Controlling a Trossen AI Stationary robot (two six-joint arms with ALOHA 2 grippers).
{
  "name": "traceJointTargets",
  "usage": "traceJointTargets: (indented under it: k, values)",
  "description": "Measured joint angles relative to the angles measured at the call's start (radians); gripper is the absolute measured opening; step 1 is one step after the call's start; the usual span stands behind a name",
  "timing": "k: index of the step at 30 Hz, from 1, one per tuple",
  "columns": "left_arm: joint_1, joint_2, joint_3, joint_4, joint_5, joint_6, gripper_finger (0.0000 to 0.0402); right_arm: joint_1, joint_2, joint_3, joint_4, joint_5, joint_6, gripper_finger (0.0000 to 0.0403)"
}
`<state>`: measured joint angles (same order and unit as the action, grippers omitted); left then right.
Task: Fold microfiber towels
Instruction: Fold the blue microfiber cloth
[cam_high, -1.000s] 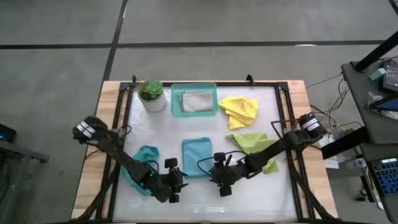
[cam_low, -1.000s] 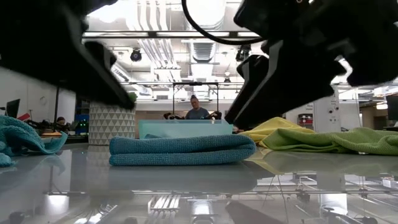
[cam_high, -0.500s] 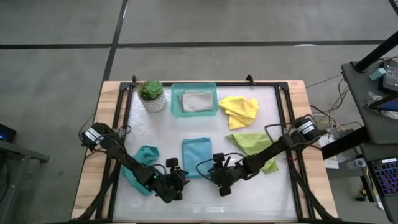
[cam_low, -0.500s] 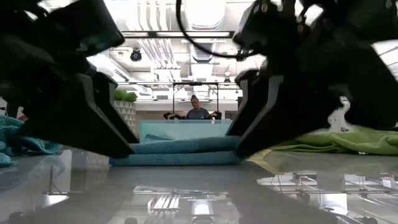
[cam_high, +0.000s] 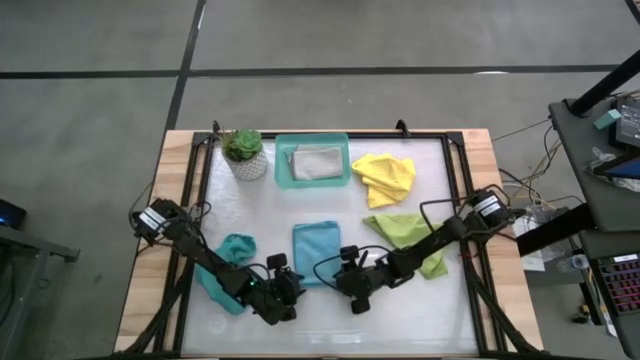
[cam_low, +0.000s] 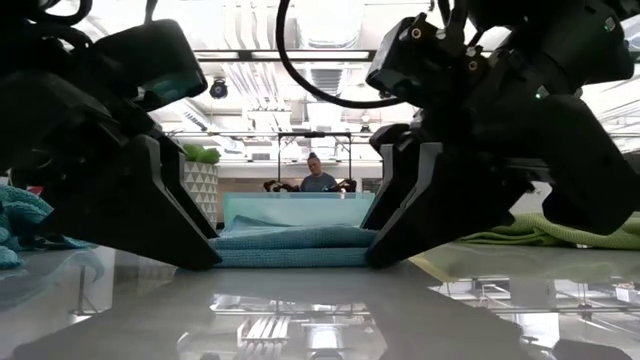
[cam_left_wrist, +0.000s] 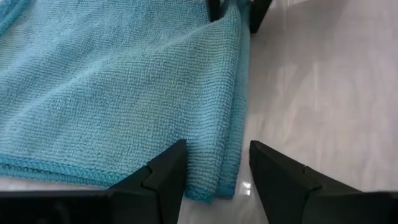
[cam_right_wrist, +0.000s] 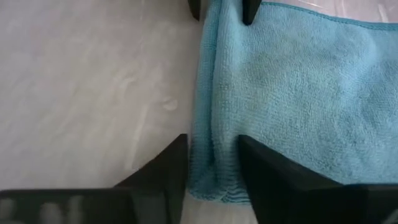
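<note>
Jaws on both arms stand apart, each pair straddling a near corner of the folded teal towel (cam_high: 316, 252) at the table's near centre. On the left gripper (cam_left_wrist: 214, 163) the gap is wide, with the towel's doubled edge lying between the fingers but not pinched. On the right gripper (cam_right_wrist: 210, 160) the gap is narrower; the fingers hug the layered edge, and I cannot tell whether they grip it.

Judgement on handling: the cloth is light, soft and limp, with a napped, non-slippery surface. It will sag and unfold if lifted by one layer, so hold should take all layers together at the two near corners.

Left of it lies a crumpled teal towel (cam_high: 231, 262), partly under the left arm. Right of centre a lime green towel (cam_high: 408, 232) lies loosely spread, with a yellow towel (cam_high: 386, 176) crumpled beyond it. At the far edge, a teal tray (cam_high: 283, 170) holds a folded grey towel (cam_high: 317, 162), with a potted plant (cam_high: 243, 152) to its left.
</note>
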<state>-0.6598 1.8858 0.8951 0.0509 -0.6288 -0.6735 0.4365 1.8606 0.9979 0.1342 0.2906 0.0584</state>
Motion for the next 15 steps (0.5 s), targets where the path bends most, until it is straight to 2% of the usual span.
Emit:
traceJointTargets:
  k: [5, 8, 11, 15]
  values:
    - [0.001, -0.002, -0.002, 0.054, 0.047, 0.000, 0.0162, -0.006, -0.032, 0.002, -0.121, -0.001, -0.103, 0.0056]
    - [0.002, -0.006, -0.002, 0.073, 0.060, 0.005, 0.0162, -0.007, -0.063, 0.001, -0.203, 0.007, -0.166, 0.0033]
    - [0.005, -0.011, -0.002, 0.070, 0.063, 0.006, 0.0162, -0.009, -0.094, -0.002, -0.260, 0.002, -0.183, 0.0031]
    - [0.012, -0.014, -0.003, 0.067, 0.065, 0.006, 0.0162, -0.020, -0.123, -0.002, -0.297, -0.059, -0.102, 0.0054]
